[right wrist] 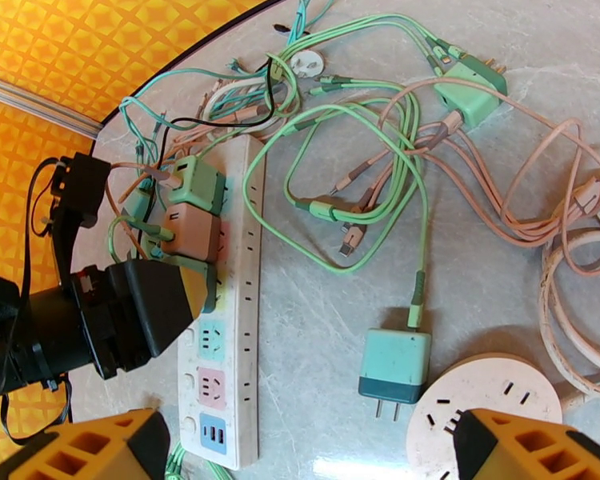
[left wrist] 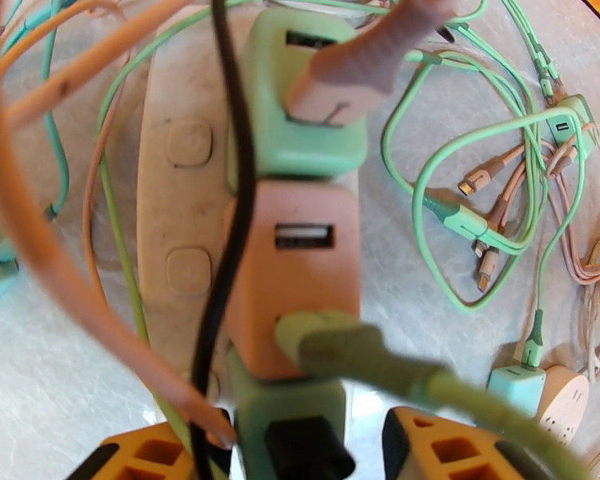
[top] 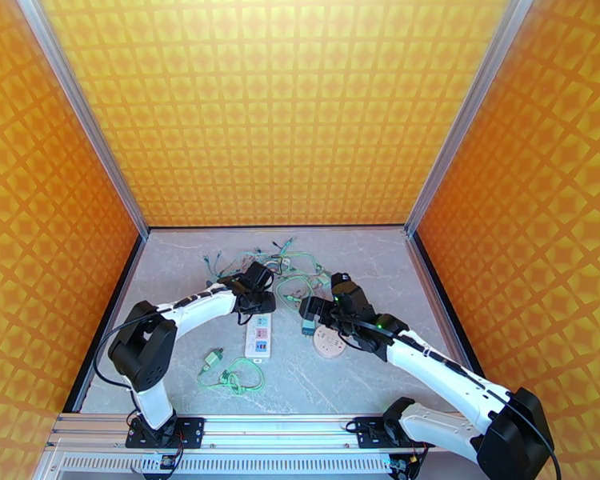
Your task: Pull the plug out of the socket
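Seemingly light yet firmly seated, the nearest mint-green plastic charger plug (left wrist: 284,402) is flanked on its flat, grippable sides by the open left gripper (left wrist: 296,451).

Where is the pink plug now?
The pink plug sits mid-frame in the left wrist view, on the white power strip between two green plugs.

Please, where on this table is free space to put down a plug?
Free: the grey marble table on the near side of the round white socket, between the coiled green cable and the right arm; also the far right corner. Crowded: the green-and-pink cable tangle behind the white power strip.
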Tool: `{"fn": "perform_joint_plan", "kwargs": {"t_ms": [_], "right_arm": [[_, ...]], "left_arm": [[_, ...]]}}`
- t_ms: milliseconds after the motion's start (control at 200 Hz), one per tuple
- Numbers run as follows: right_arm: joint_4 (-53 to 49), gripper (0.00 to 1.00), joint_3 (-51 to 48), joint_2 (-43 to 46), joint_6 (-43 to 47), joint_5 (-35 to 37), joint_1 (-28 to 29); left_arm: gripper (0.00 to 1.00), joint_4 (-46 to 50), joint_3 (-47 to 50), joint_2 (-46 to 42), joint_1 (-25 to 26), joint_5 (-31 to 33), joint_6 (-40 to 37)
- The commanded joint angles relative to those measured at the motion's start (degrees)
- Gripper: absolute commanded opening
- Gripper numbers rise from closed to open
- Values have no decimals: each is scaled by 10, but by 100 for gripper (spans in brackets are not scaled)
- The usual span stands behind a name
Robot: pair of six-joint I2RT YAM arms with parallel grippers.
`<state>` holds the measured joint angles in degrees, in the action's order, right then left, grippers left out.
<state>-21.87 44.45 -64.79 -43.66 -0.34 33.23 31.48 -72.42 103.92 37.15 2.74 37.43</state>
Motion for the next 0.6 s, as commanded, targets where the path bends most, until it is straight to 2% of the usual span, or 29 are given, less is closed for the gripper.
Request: {"fn": "perform_joint_plan", "kwargs": {"t_ms": [0, 120, 555, 595], "right_arm": [[-4, 98, -11, 9, -4, 8, -4], [-4, 99, -12, 6, -3, 5, -4], [24, 98, -16, -15, -2, -15, -4], [28, 97, -13, -23, -2, -22, -4]], "left_arm": [[53, 20, -30, 21, 0, 30, -32], [51, 34, -38, 35, 0, 43, -44], [28, 67, -45, 47, 2, 71, -55], [26, 71, -45, 47, 20, 71, -54]]}}
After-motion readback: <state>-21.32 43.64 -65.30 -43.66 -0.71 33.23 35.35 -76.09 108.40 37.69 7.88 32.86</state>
